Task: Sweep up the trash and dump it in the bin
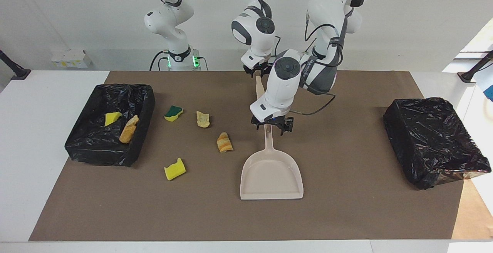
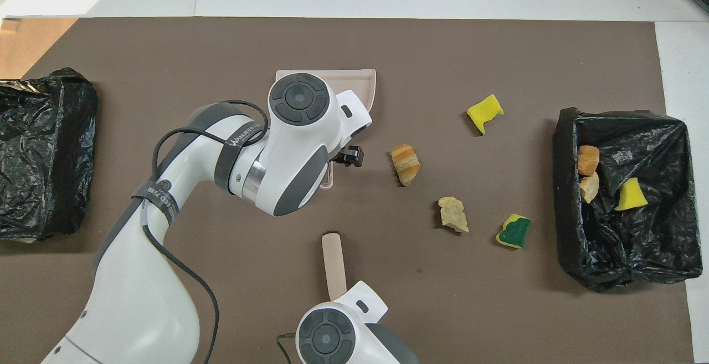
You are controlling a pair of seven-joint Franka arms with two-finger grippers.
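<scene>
The left gripper (image 1: 272, 126) was still above the beige dustpan's (image 1: 271, 176) handle, coming down with its fingers spread wide, with no closed grip evident. The dustpan lay flat on the brown table (image 1: 346, 206), pan end away from the robots. The right gripper (image 1: 257, 71) was still closing on the end of the beige brush (image 2: 332, 259), which lay on the table with its other end hidden by the left arm.

Four pieces of trash lay loose on the table toward the right arm's end: a green-backed sponge (image 1: 173, 113), a pale bread chunk (image 1: 203, 119), a striped orange bread chunk (image 1: 224, 142) nearest the dustpan handle, and a yellow sponge (image 1: 175, 169) farthest from the robots. In the black-lined bin (image 1: 96, 149) at that end lay a yellow sponge piece (image 1: 112, 118) and two tan chunks (image 2: 588, 172). A second black-lined bin (image 1: 435, 141) stood at the left arm's end of the table.
</scene>
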